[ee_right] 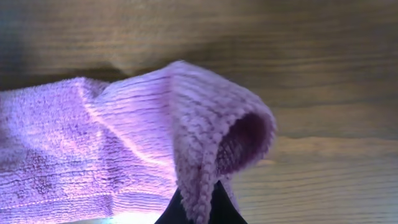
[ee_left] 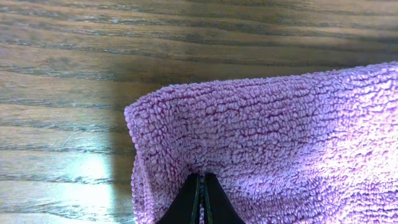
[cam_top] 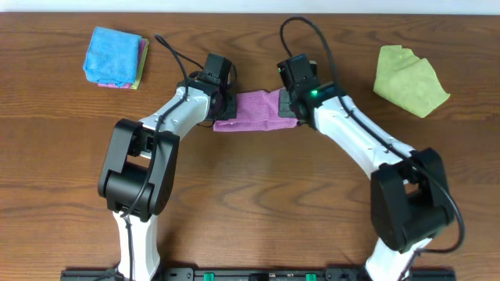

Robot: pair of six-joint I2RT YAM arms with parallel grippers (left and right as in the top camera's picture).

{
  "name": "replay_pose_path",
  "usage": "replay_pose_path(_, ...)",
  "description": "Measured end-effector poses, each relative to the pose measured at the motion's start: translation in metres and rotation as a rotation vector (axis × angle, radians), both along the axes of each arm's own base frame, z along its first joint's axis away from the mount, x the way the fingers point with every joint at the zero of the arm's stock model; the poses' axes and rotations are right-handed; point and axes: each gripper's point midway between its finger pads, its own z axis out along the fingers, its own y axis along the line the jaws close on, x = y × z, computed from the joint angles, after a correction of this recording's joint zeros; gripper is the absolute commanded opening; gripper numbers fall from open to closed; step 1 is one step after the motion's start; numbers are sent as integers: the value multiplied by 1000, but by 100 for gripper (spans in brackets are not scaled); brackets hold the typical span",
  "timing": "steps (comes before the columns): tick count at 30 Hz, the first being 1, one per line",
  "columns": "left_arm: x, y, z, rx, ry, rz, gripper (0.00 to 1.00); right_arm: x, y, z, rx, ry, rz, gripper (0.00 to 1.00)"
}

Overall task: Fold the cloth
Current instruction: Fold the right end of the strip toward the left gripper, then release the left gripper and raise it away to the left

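The purple looped-pile microfibre cloth [cam_top: 254, 109] lies as a short band across the far middle of the brown wood-grain table [cam_top: 258, 195], held at both ends between the two arms. The left jaws are pressed together with no gap, pinching the cloth's [ee_left: 280, 137] left end just inside its rounded corner. The edge there turns down beside the dark tips, and bare wood runs to the left and beyond it. The right jaws are likewise closed on the other end, where the cloth [ee_right: 124, 143] curls over the tips into a soft open loop with a stitched hem along its lower edge.

The nap is nubbly and matte. The table shows long straight grain with a light glare patch.

Open wood lies on every side of the band. The folded bright-blue terry cloth [cam_top: 113, 55], stacked on pink and yellow-green layers, sits well apart at the far left. The crumpled lime-green cloth [cam_top: 410, 80] is well apart at the far right.
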Motion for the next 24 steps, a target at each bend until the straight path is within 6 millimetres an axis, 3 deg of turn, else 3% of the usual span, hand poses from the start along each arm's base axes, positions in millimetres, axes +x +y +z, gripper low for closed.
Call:
replay_pose_path(5, -1, -1, 0, -6, 3, -3, 6, -1, 20, -19, -3, 9, 41, 2)
replay_pose_path(11, -1, -2, 0, -10, 5, -4, 5, 2, 41, -20, 14, -26, 84, 2)
replay_pose_path(24, -3, 1, 3, -13, 26, 1, 5, 4, 46, -18, 27, -42, 97, 2)
